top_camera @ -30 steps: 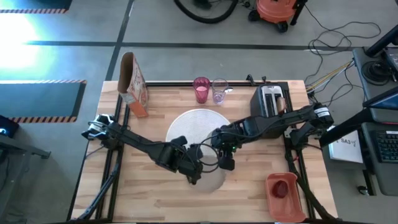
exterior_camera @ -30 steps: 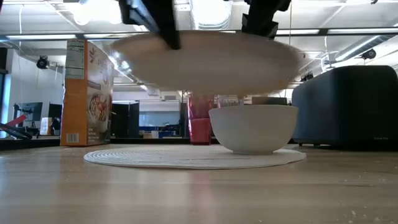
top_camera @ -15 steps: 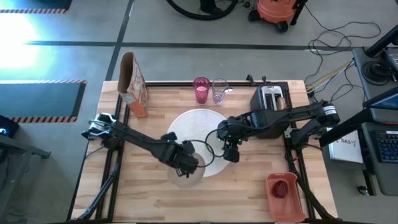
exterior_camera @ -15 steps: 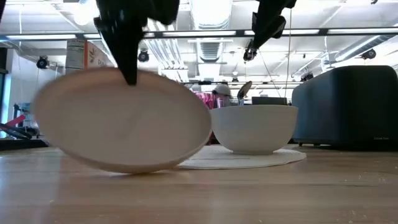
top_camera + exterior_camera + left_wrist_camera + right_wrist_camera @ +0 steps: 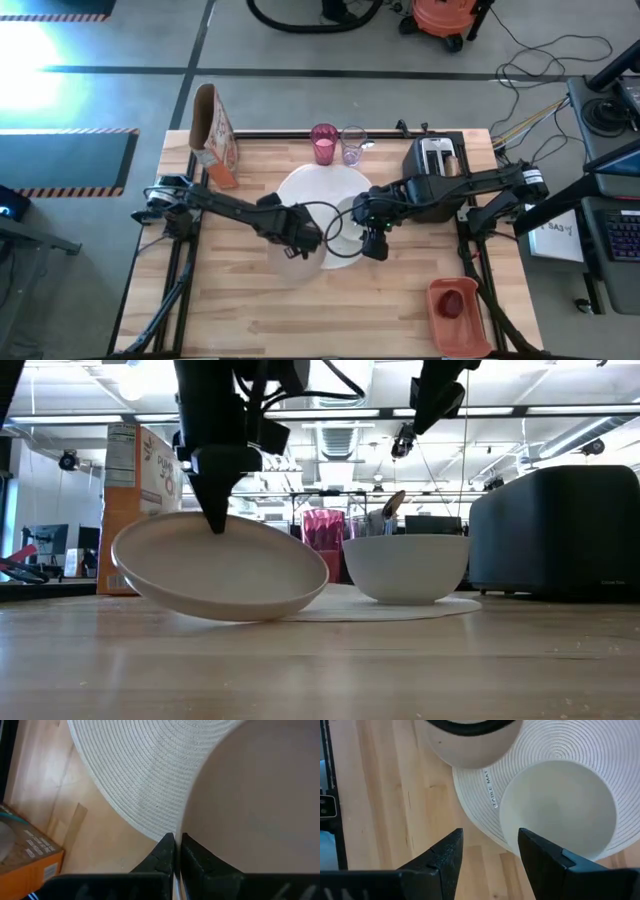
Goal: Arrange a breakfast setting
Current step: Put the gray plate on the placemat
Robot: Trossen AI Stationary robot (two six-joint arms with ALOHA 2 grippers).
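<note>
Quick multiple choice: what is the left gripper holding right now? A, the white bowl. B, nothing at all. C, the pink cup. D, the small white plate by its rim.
D: the left gripper is shut on the rim of the small white plate, which hangs tilted with its low edge near the table, while the white bowl sits free on the round mat and the pink cup stands at the back.

The small white plate (image 5: 260,795) is cut off by the left wrist view's edge.

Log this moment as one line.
left end effector: shut on tilted small white plate | right end effector: open above white bowl | round woven placemat
</note>
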